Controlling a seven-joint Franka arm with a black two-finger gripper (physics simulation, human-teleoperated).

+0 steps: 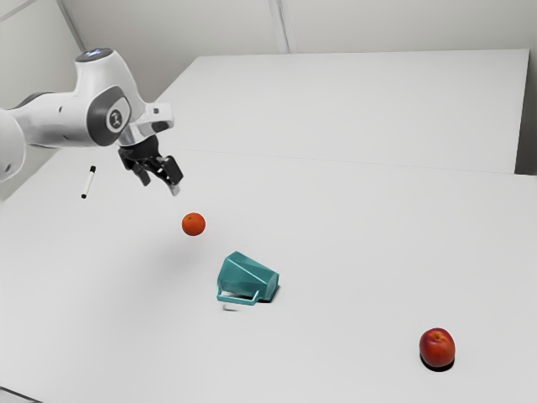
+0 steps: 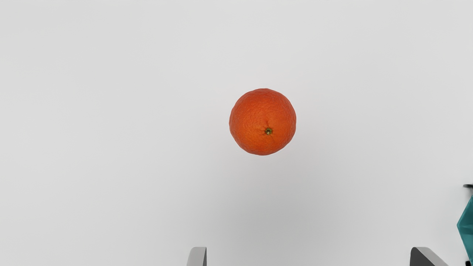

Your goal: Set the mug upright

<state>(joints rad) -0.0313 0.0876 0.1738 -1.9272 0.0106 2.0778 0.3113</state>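
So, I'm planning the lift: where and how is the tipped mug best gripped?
I'd bring the hand down from above, fingers across the mug near its narrower end. It lies on its side, tapering toward the exterior view's right; gripping there should avoid the handle, which juts from its flank.

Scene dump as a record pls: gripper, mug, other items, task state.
gripper: open, above the table, empty
mug: teal, lying on its side, handle toward the exterior view's bottom edge
orange: on the table, between gripper and mug in the exterior view
red fruit: far to the exterior view's right of the mug
marker: white with black ends, at the exterior view's left
task_state: mug not upright
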